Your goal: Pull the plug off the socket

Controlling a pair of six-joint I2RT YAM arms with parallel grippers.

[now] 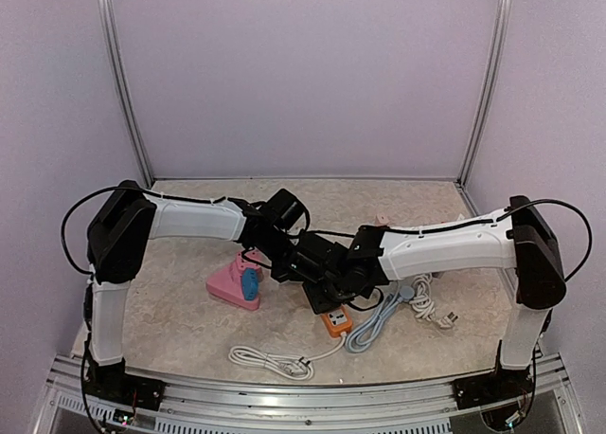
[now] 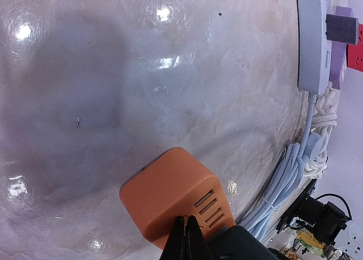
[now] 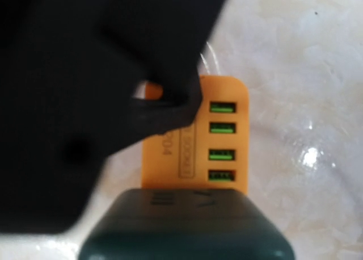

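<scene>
**A:** Where's the socket?

**B:** Orange plastic socket block (image 1: 337, 321) is flat on the pale marbled tabletop (image 1: 180, 301), centre, under both wrists. A thin white cord (image 1: 275, 360) leaves its near end.

**A:** And the plug?

**B:** Not cleanly visible. A dark green rounded block (image 3: 187, 226) sits on the socket face, between the USB ports and the cord end. My read is that it's the plug body, but it could be gripper hardware.

**A:** Left gripper?

**B:** Left gripper (image 2: 184, 237) is fully closed and holds nothing. Its tips are pressed together and touch the orange block at the slotted end. Looks like a hold-down.

**A:** Right gripper?

**B:** Right gripper (image 1: 329, 284) sits directly over the dark block. Can't tell how wide its jaws stand or whether they're on anything. In its wrist view a blurred black mass (image 3: 85, 101) covers the left half of the socket face. Only the four green USB ports (image 3: 222, 155) show.

**A:** Axis?

**B:** The long axis runs diagonally, with the cord end near-right and the USB end far-left. The dark block lies on top of the orange body.

**A:** So the pull goes which way?

**B:** Up, away from the socket face. The right arm is nearer and better placed for it. The left arm pins the block, otherwise it would likely lift with the pull.
</scene>
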